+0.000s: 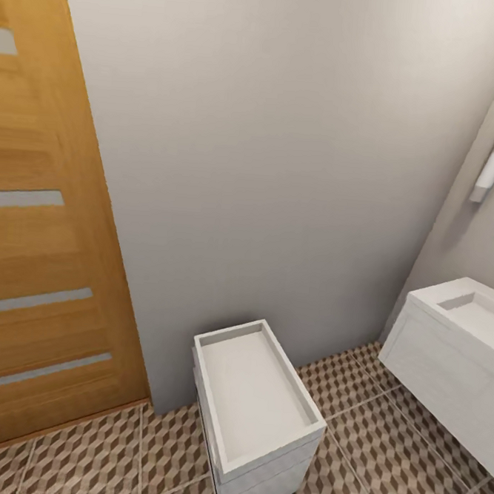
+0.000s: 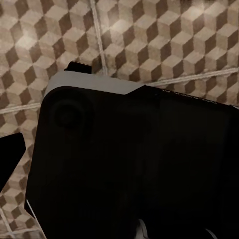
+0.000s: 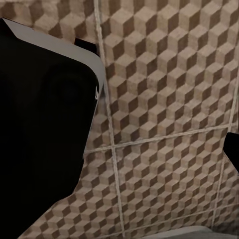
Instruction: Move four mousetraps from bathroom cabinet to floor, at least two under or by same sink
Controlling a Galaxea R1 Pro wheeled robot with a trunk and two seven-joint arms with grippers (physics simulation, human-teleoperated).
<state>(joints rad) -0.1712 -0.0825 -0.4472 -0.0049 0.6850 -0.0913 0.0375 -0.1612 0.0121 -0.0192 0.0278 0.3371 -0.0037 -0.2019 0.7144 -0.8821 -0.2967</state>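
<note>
A white cabinet point(image 1: 256, 411) is sitting nearest, on the cube-patterned floor point(image 1: 387, 451) against the wall. The sink point(image 1: 454, 352) is hanging to its right, the slatted door point(image 1: 38, 260) left. Can't tell either gripper's state.

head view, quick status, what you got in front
Grippers: state unreadable. No mousetraps sighted; sink ahead-right, cube-tiled floor. White box unit dead ahead, slatted door left.

Matt cube-print tile floor point(image 1: 379, 450), smooth white sink point(image 1: 447, 344), grained wood door point(image 1: 38, 260).
</note>
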